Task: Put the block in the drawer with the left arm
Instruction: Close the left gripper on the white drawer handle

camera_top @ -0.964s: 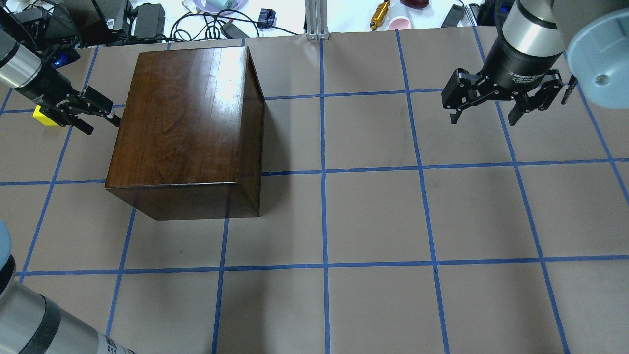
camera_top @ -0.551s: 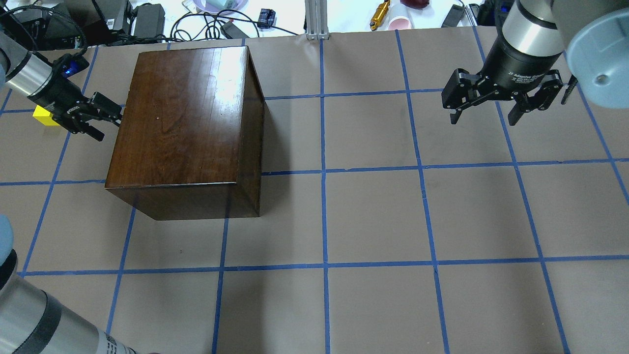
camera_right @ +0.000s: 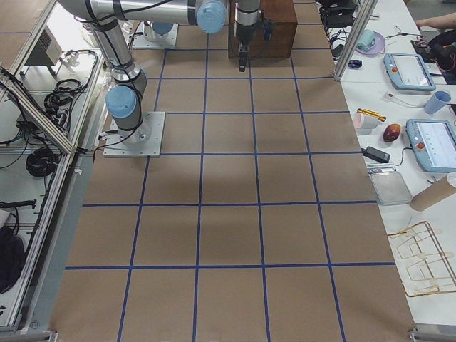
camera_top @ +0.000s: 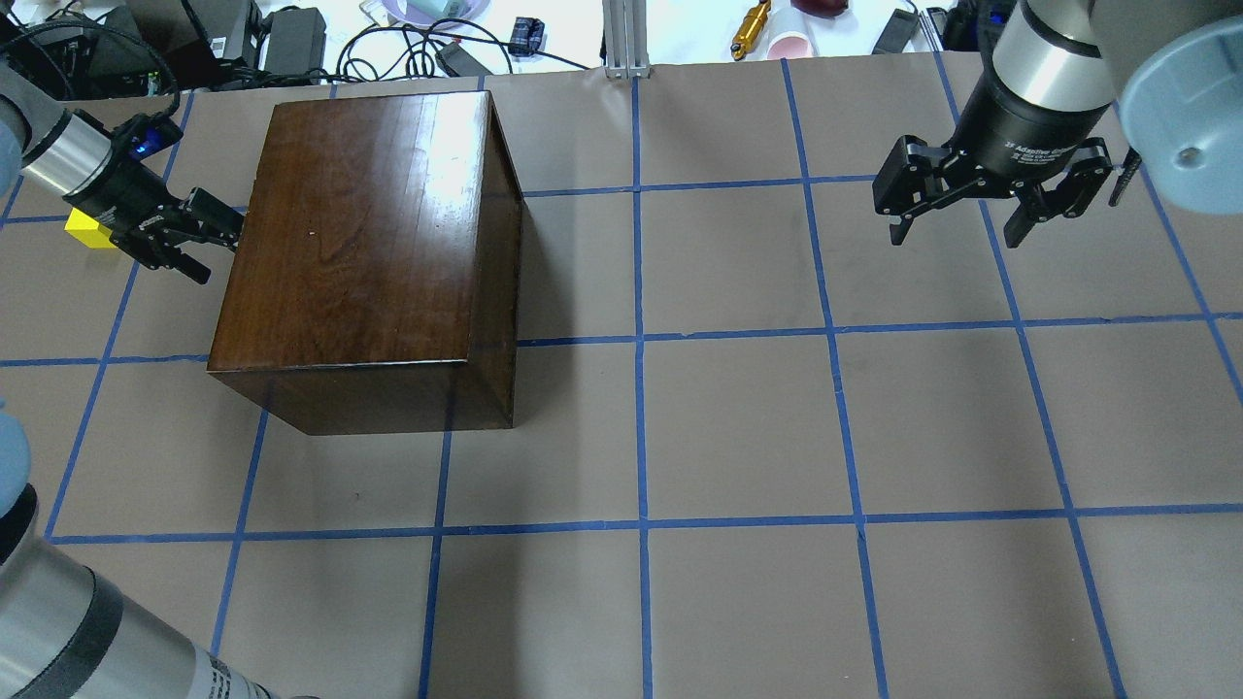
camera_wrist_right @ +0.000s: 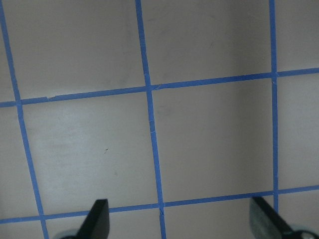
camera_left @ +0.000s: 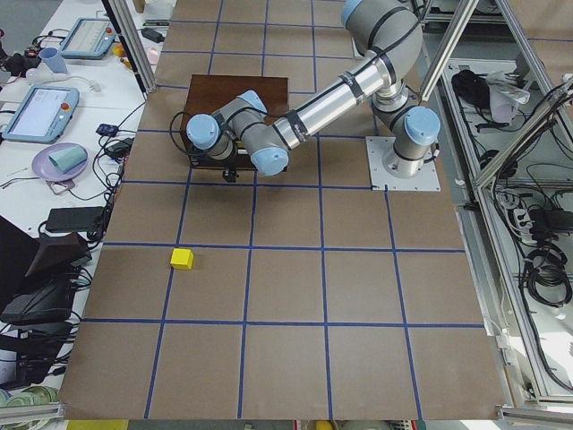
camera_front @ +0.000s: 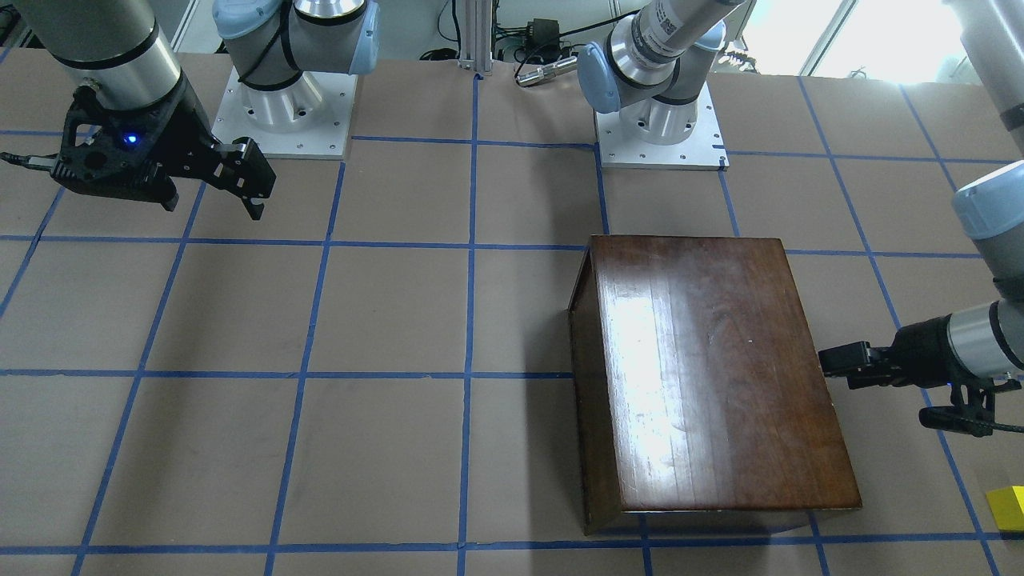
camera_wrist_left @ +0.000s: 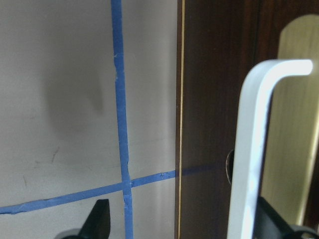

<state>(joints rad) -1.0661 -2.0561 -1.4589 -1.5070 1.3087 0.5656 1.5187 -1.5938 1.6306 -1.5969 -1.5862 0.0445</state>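
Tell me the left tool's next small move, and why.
Probably close the left tool on the pale handle: the wrist view shows it between the open fingers, on the shut drawer front. The yellow block lies untouched on the table, and it cannot go in until the drawer is pulled out.

Beneath my right fingers lies a brown desk gridded with blue tape; beyond them, a cluttered white bench.
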